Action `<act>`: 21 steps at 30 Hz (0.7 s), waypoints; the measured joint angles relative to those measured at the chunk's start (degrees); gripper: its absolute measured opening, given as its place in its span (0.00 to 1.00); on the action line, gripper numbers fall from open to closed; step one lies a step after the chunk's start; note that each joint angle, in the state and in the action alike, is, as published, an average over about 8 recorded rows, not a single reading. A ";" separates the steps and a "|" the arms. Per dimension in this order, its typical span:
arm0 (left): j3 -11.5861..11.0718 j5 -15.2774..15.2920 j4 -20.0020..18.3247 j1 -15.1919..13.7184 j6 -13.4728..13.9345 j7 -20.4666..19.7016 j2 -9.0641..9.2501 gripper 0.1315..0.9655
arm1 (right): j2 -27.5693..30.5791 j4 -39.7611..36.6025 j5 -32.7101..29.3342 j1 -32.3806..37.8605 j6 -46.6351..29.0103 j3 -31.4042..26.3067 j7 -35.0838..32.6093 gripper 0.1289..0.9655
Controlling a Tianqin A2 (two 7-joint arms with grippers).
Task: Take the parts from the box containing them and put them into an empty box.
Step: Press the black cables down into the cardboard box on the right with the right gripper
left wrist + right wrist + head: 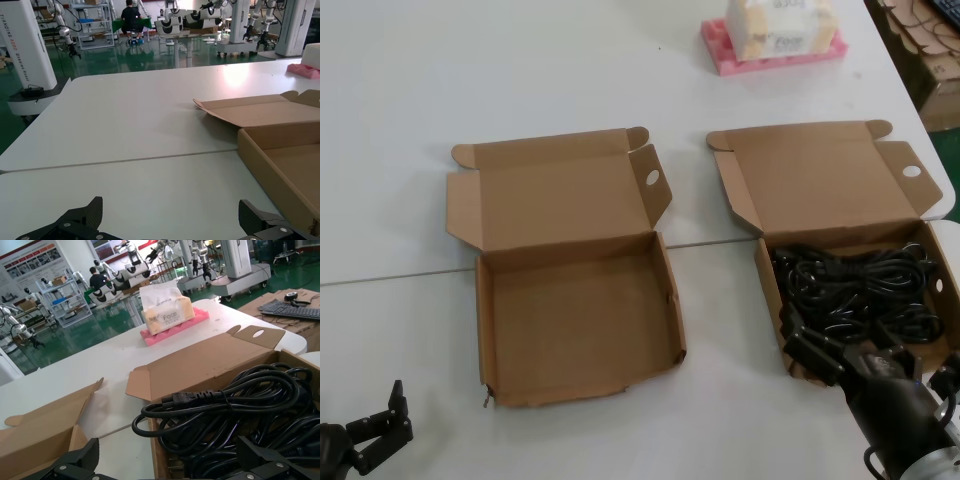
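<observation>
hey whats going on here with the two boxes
A two-armed robot is moving cables from the full box on its right into the empty box on its left. So far nothing has been moved. The right gripper is open at that box's near edge, just over the cables, holding nothing. The left gripper is open and idle, low over the table left of the empty box.

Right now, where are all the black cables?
In the head view, the black cables lie bunched inside the cardboard box on the robot's right, just beyond the right gripper and beside the empty box.
</observation>
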 joint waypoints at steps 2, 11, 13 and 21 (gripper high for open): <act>0.00 0.00 0.00 0.00 0.00 0.00 0.00 1.00 | 0.00 0.00 0.00 0.00 0.00 0.00 0.00 1.00; 0.00 0.00 0.00 0.00 0.00 0.00 0.00 1.00 | 0.00 0.00 0.00 0.00 0.00 0.00 0.00 1.00; 0.00 0.00 0.00 0.00 0.00 0.00 0.00 1.00 | 0.00 0.00 0.00 0.00 0.00 0.00 0.00 1.00; 0.00 0.00 0.00 0.00 0.00 0.00 0.00 1.00 | 0.00 0.00 0.00 0.00 0.00 0.00 0.00 1.00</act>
